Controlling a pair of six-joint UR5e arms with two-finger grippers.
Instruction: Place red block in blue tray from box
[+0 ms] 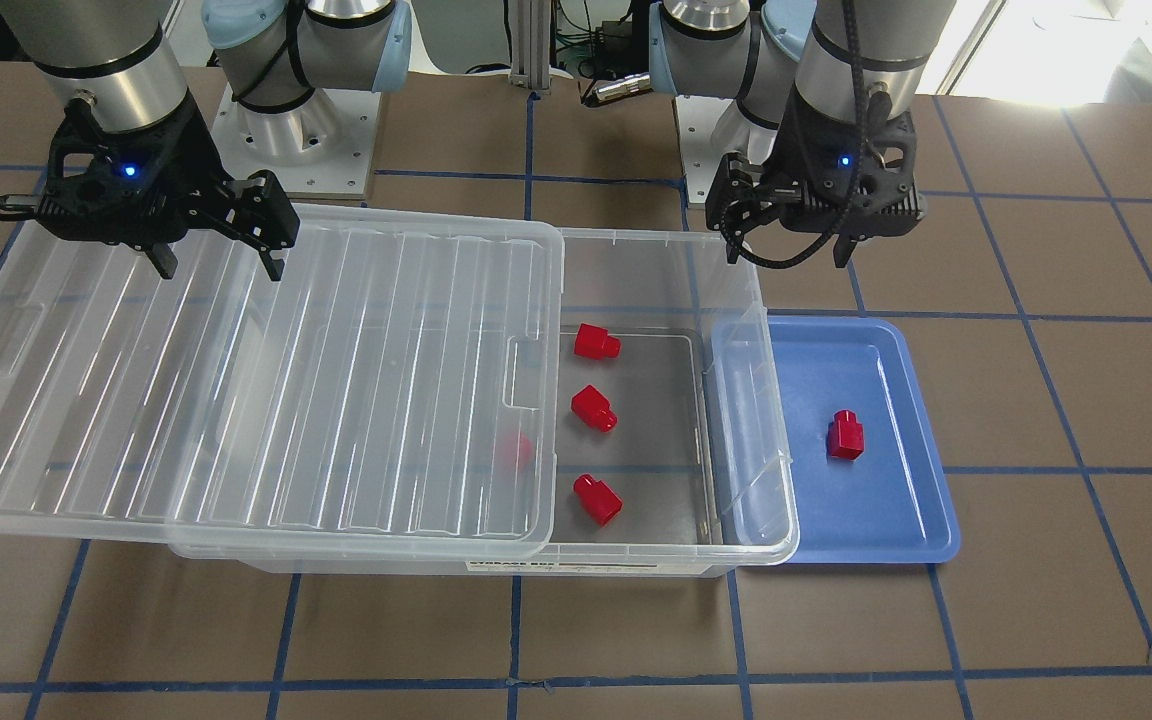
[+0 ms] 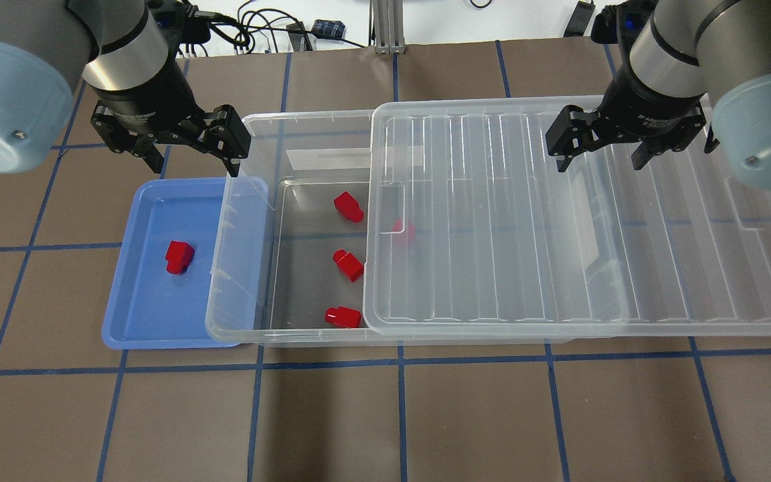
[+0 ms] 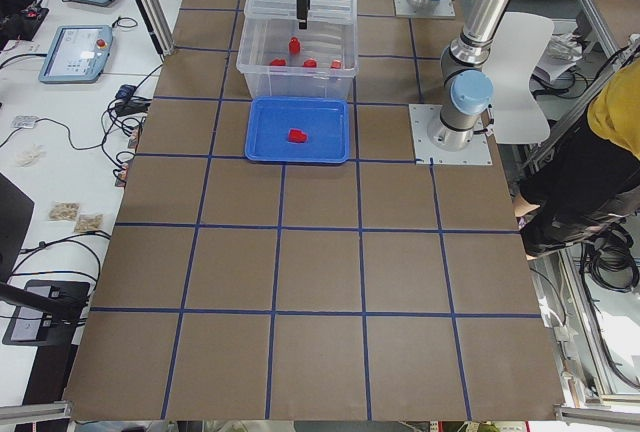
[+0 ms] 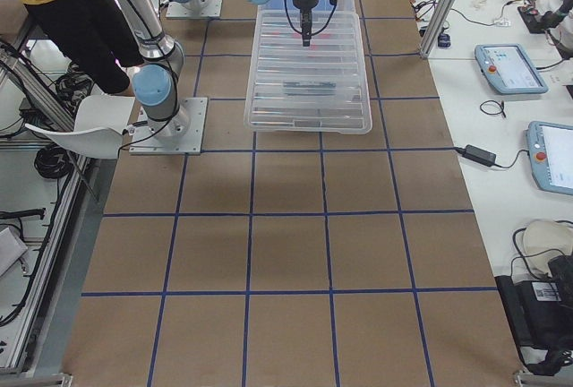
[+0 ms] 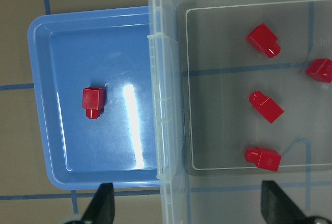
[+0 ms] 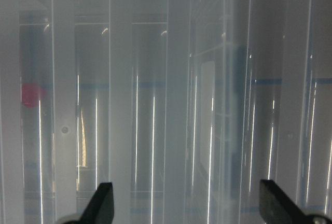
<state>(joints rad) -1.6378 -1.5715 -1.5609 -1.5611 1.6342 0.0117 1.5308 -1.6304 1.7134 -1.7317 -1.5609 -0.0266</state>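
Observation:
One red block (image 1: pixel 845 436) lies in the blue tray (image 1: pixel 896 520), also seen in the left wrist view (image 5: pixel 94 101). Three red blocks (image 2: pixel 348 265) lie in the uncovered end of the clear box (image 2: pixel 238 268). Another shows blurred under the ribbed lid (image 2: pixel 526 234), which is slid partly off toward my right. My left gripper (image 2: pixel 195 164) is open and empty, above the box wall next to the tray. My right gripper (image 2: pixel 601 163) is open and empty, above the lid.
The lid overhangs the box's end on my right side (image 1: pixel 36 400). The tray sits tight against the box's end wall (image 5: pixel 166 105). The table is brown with blue grid lines (image 2: pixel 399 415). A person (image 3: pixel 610 152) stands near the robot base.

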